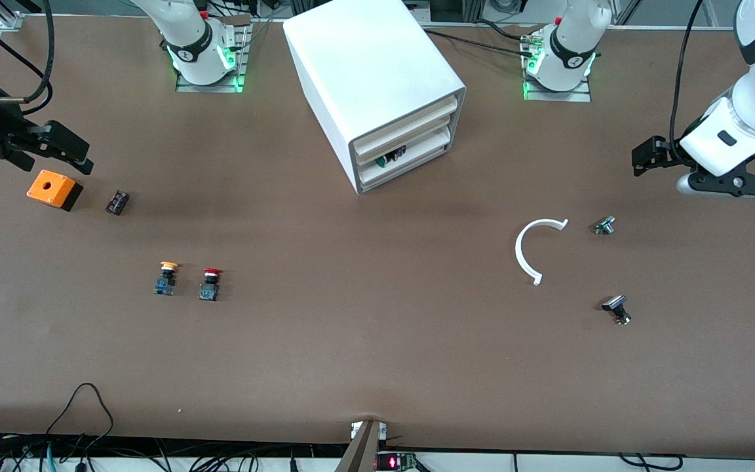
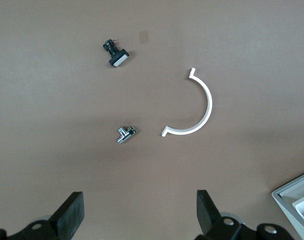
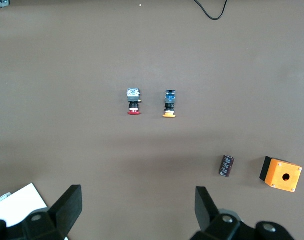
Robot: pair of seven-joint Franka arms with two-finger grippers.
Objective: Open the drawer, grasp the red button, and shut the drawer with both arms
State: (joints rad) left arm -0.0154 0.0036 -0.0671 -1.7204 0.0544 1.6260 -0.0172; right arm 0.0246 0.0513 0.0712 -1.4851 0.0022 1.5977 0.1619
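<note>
Nearest to the front camera you have the black switch (image 1: pixel 616 308) with a flat pale cap, lying toward the left arm's end of the table. A little farther lie two push buttons side by side: the button (image 1: pixel 210 284) with the red cap, which is the one to grab, and the yellow button (image 1: pixel 167 278) just beside it. Both are on their sides on the table (image 1: pixel 377 354), well apart from the cabinet, so they are easy to take from above.

Farther still lie one white curved strip (image 1: pixel 529 249), one small metal fitting (image 1: pixel 604 225), one dark cylinder (image 1: pixel 117 202) and one orange box (image 1: pixel 54 189).

The cabinet (image 1: pixel 364 72) holds two drawers; the lower drawer (image 1: pixel 410 153) is a little out, and I think something dark sits in it.

Your left gripper (image 2: pixel 139 220) hovers wide open and empty near the fitting. Your right gripper (image 3: pixel 137 215), over the orange box, is also wide open and empty.
</note>
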